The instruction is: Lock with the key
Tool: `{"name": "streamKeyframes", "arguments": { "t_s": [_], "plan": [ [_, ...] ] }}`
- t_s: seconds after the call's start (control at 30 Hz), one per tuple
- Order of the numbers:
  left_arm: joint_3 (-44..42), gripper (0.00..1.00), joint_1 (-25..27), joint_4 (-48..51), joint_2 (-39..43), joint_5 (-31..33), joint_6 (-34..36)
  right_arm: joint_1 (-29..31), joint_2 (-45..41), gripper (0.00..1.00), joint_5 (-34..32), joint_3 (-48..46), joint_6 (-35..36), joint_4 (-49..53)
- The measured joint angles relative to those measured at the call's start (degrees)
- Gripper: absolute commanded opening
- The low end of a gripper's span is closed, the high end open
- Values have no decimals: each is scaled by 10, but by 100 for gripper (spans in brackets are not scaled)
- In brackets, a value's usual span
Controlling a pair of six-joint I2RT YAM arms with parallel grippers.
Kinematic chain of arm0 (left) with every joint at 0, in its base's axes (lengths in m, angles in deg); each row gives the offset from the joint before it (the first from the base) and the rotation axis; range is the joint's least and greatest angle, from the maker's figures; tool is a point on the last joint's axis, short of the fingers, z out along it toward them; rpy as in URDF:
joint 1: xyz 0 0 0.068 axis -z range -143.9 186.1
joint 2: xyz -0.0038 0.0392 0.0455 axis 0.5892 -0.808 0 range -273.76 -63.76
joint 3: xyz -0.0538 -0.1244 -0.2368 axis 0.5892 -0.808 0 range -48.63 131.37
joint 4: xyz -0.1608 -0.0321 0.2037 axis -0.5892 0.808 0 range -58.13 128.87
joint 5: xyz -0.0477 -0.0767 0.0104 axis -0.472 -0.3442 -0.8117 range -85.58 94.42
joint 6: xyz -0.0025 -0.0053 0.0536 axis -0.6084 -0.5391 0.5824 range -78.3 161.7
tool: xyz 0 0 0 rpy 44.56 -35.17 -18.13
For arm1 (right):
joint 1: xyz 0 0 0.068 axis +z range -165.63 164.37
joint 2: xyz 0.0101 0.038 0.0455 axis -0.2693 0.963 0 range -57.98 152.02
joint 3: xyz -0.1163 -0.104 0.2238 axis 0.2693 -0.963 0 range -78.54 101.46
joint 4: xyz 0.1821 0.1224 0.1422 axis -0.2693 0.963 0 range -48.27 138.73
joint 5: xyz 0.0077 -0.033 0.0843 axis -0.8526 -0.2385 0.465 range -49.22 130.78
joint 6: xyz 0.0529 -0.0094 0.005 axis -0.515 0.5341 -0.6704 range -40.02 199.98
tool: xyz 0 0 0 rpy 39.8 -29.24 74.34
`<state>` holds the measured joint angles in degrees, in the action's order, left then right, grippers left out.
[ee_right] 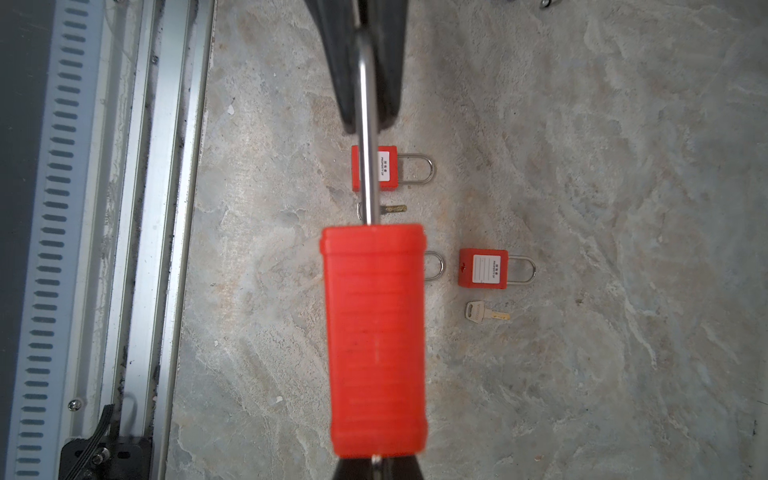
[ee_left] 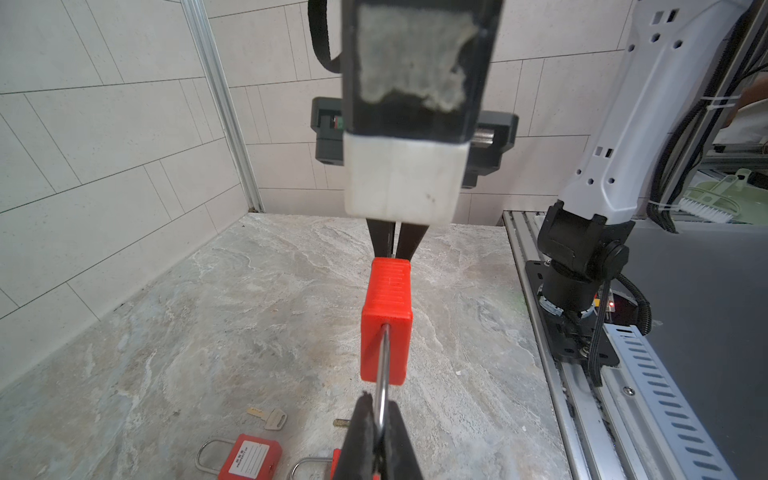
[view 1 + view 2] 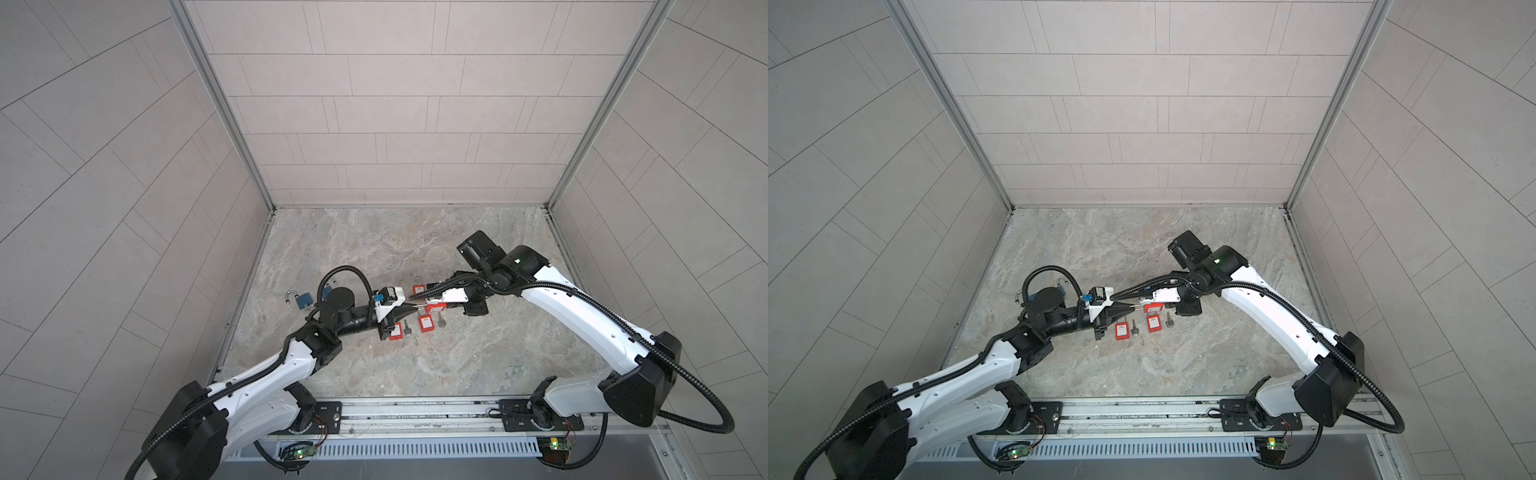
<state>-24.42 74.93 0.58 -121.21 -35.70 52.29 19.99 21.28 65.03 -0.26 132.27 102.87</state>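
The red padlock [image 1: 374, 340] is held above the table [image 1: 582, 166], its shackle pinched by the left gripper [image 2: 380, 411]. The right gripper [image 1: 376, 463] is closed on the key [image 1: 376, 458] at its base. A spare padlock [image 1: 388, 166] is labelled "PROPERTY OF" (legible in the wrist views only). The blue padlock [image 3: 304, 300] shows only in the top views.

Held key [image 1: 376, 459]: only a metal sliver shows at the base of the held padlock [image 1: 376, 340]; the rest is hidden between the fingers of the closed right tool [image 1: 376, 469], itself cut off by the frame edge.
Masked padlock [image 1: 436, 266]: body hidden behind the held padlock; the shackle alone shows.
Loose key [image 1: 395, 208]: bow hidden behind the held shackle.
Blue padlocks [image 3: 304, 300]: at 9 o'clock of the left tool [image 3: 417, 306], partly hidden by the arm.
Label print [image 1: 384, 166]: too small to read in the top views.
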Motion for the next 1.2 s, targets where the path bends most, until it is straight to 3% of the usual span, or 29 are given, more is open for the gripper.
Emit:
{"name": "streamKeyframes", "arguments": {
  "t_s": [0.4, 0.6, 0.73, 0.9, 1.03, 1.2],
  "plan": [
    [0, 0, -19, 43, 37, 15, 35, -5, 4, 2, 3, -1, 0, -14],
    [0, 0, -38, 87, 77, 14, 45, -33, 0, 2, 45, -26, 4, -40],
    [5, 0, -60, 143, 121, 17, 58, -78, -11, 2, -5, -64, -1, -31],
    [42, 0, -94, 252, 146, 21, 74, -82, -12, 2, -33, -109, -20, -52],
    [116, 0, -132, 375, 106, 27, 76, -82, -12, 2, -43, -134, -45, -93],
    [264, 0, -146, 547, -27, 54, 109, -80, -20, 2, -61, -157, -82, -148]
  ]
}}
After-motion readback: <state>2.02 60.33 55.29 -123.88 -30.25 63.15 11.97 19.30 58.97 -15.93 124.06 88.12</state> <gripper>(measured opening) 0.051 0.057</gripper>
